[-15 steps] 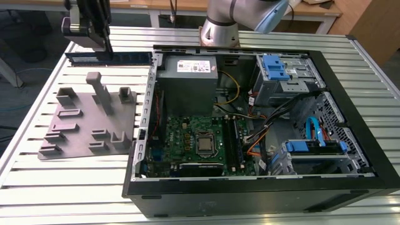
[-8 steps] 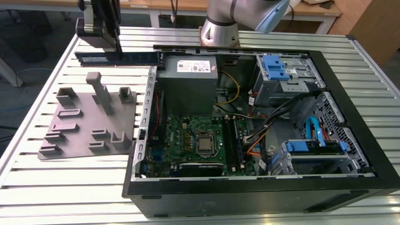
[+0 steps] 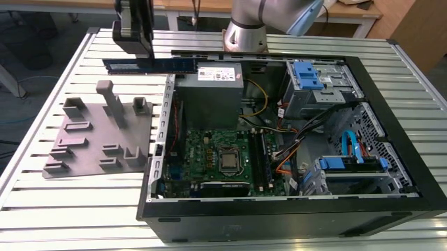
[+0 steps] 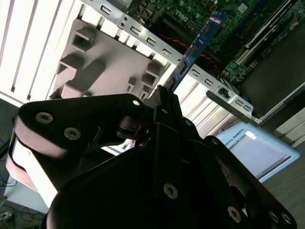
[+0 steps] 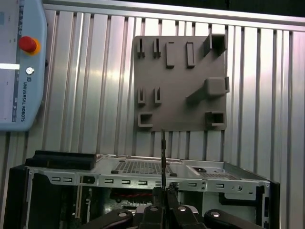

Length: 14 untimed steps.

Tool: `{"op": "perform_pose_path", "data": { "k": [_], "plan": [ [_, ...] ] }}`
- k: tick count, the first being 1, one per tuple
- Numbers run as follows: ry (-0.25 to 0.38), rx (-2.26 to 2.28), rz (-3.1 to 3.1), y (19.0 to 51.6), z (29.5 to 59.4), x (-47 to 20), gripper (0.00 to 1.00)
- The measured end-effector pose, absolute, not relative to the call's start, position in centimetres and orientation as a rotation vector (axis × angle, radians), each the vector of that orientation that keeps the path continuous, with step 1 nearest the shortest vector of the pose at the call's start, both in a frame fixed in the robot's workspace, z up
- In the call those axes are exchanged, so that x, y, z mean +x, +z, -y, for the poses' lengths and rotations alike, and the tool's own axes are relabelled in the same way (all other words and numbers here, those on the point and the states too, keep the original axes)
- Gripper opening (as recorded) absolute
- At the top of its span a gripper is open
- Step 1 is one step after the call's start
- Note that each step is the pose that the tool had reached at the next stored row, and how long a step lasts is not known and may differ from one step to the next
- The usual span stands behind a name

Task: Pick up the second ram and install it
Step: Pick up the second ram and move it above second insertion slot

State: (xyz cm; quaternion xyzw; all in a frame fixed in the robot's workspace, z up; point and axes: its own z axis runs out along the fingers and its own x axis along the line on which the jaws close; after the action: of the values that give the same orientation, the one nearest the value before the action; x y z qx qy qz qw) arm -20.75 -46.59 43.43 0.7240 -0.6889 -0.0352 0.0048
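In the exterior view, the open computer case lies nearest, on its side on the slotted metal surface. Inside it, the green motherboard sits flat. Its processor socket has long dark slots just to the exterior view's right. Loose orange and black cables trail down beside those slots, from the blue-tabbed drive cages. Farther in, the grey power supply fills the case's back corner.

To the exterior view's left of the case, the grey moulded plate rests on the surface, its upright blocks standing free. The case's perforated side wall rises between the plate and the motherboard.

Beyond the plate, the hand is pinched shut on the second ram, gripping it partway along its length. The stick is held level in the air, with one end over the case's far corner. In the second wrist view, the fingers clamp the stick, which reaches out over the case wall toward the motherboard. In the first wrist view it appears edge-on above the hand, with a teach pendant lying on the surface beyond. The arm's base stands farthest back.
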Motion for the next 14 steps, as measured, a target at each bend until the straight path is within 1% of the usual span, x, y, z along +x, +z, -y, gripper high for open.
{"op": "perform_pose_path", "data": {
  "k": [14],
  "plan": [
    [-0.111,2.267,2.157,43.4,46.6,-17.8,0.11]
  ]
}}
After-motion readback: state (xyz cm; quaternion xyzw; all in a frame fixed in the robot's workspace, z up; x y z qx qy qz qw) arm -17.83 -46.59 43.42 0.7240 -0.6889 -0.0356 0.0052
